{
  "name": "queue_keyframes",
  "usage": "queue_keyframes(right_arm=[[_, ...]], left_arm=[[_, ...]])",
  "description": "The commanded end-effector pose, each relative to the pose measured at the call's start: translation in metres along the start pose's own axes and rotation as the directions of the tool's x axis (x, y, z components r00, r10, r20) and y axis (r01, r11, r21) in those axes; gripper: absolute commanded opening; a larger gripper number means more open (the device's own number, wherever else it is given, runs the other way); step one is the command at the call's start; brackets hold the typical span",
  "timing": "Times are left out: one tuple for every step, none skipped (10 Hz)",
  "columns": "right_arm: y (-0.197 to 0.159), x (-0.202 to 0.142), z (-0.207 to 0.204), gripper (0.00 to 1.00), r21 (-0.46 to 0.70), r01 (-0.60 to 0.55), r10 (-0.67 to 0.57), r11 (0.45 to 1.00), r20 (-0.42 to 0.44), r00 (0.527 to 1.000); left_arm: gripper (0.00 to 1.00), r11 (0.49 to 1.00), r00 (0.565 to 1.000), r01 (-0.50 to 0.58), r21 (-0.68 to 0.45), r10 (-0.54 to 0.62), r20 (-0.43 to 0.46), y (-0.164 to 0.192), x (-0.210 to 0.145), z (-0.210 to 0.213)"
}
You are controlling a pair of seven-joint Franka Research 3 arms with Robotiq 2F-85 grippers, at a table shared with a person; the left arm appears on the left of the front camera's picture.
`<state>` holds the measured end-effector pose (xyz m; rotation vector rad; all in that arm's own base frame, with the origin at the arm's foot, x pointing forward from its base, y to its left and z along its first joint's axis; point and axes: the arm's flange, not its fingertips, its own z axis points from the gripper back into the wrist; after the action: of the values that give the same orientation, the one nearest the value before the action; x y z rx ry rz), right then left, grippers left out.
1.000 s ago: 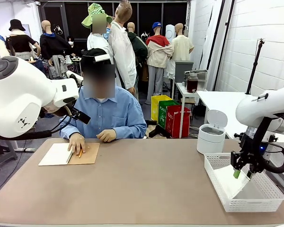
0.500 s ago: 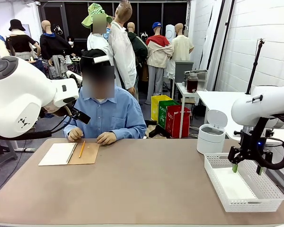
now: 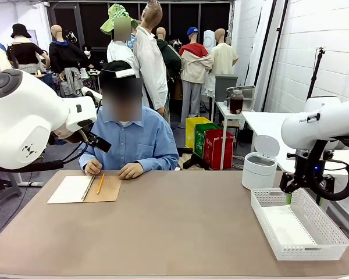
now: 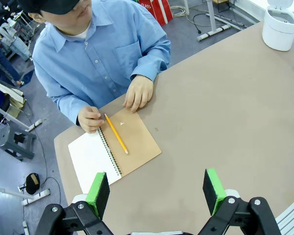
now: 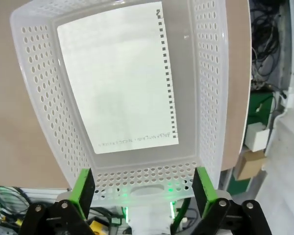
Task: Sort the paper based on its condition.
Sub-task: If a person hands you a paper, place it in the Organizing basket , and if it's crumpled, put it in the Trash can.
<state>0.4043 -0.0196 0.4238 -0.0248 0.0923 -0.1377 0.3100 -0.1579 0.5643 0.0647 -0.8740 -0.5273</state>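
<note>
Where jaws gape, paper (image 5: 118,73) beneath.

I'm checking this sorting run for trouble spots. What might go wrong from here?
1. The right hand hangs open just above the basket rim; sinking again, it might knock the rim.
2. The paper lies loose in the basket and may shift if it is bumped.

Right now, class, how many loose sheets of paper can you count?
1: a sheet lying flat in the white basket at the table's right end. Others could lie hidden beneath it.
</note>
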Motion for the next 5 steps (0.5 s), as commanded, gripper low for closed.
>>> queue_keyframes(right_arm=[[-0.0005,-0.0016,-0.0051,1.0,0.002,-0.011,0.011,1.0,-0.011,1.0],[-0.0005,-0.0016,-0.0051,1.0,0.002,-0.011,0.011,1.0,-0.011,1.0],[-0.0005,-0.0016,-0.0051,1.0,0.002,-0.011,0.011,1.0,-0.011,1.0],[-0.0005,-0.0016,-0.0051,1.0,0.002,-0.011,0.011,1.0,-0.011,1.0],[-0.0005,-0.0016,-0.0051,1.0,0.002,-0.011,0.011,1.0,-0.011,1.0]], left_arm=[[1.0,1.0,1.0,0.014,0.009,-0.014,0.003,0.0005,-0.0008,-0.0008],[1.0,1.0,1.0,0.014,0.009,-0.014,0.003,0.0005,-0.0008,-0.0008],[1.0,1.0,1.0,0.014,0.009,-0.014,0.003,0.0005,-0.0008,-0.0008],[1.0,1.0,1.0,0.014,0.009,-0.014,0.003,0.0005,-0.0008,-0.0008],[1.0,1.0,1.0,0.014,0.009,-0.014,0.003,0.0005,-0.0008,-0.0008]])
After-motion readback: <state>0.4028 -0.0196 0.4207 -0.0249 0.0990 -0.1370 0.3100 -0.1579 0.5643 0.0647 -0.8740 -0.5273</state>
